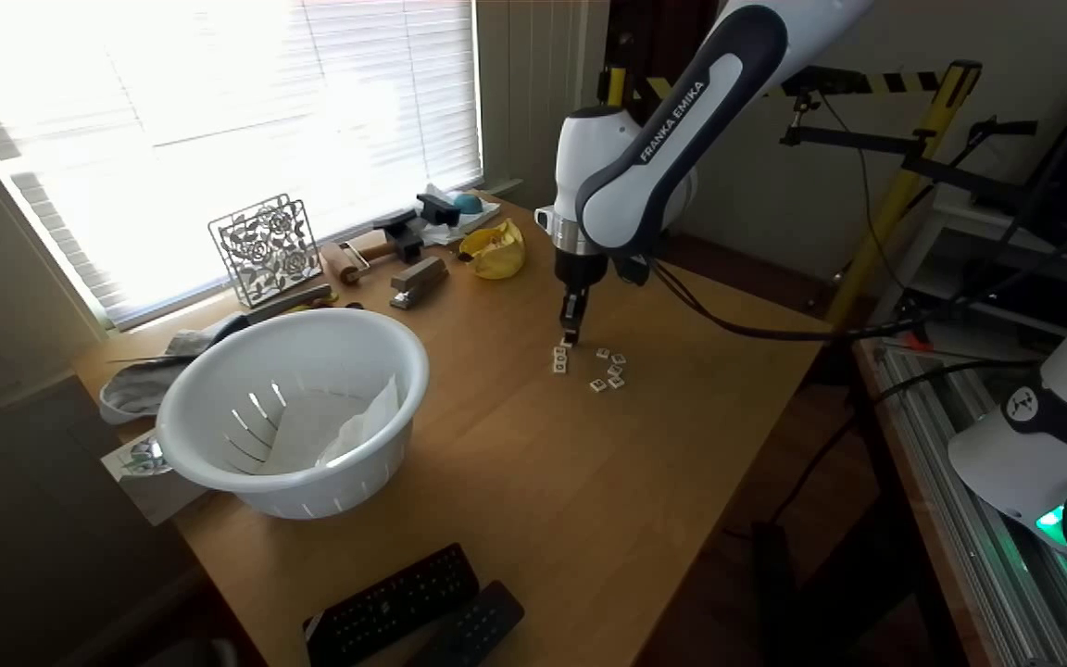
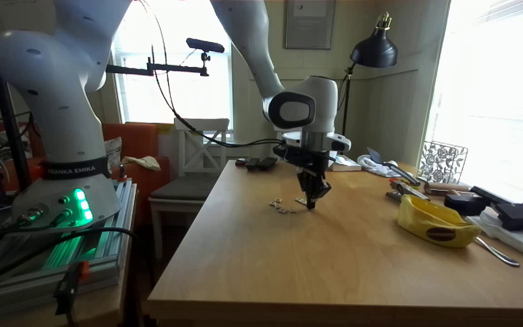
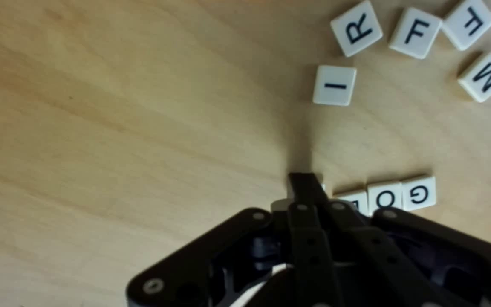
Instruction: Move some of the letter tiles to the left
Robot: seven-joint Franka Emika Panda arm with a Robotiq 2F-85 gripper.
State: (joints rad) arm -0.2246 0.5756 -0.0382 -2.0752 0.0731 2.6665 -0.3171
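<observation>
The letter tiles are small cream squares with black letters. In an exterior view a short row of tiles [image 1: 559, 367] lies by my gripper [image 1: 571, 337], with several loose tiles [image 1: 599, 385] beside it. In the wrist view the row shows an O tile [image 3: 385, 198], a G tile [image 3: 419, 194] and one partly hidden tile. Loose tiles there include an I tile [image 3: 334, 85], an R tile [image 3: 356, 29] and an M tile [image 3: 484, 77]. My gripper [image 3: 304, 185] is shut, its fingertips over another tile at the row's end, mostly hidden. Contact is unclear. It also shows low over the table [image 2: 310, 205].
A white bowl [image 1: 293, 477] stands on the table [image 1: 496, 454], with black remotes [image 1: 395, 602] near it. A yellow object [image 2: 438, 225], a stapler [image 1: 419, 280], a metal napkin holder [image 1: 267, 248] and tools line the window side.
</observation>
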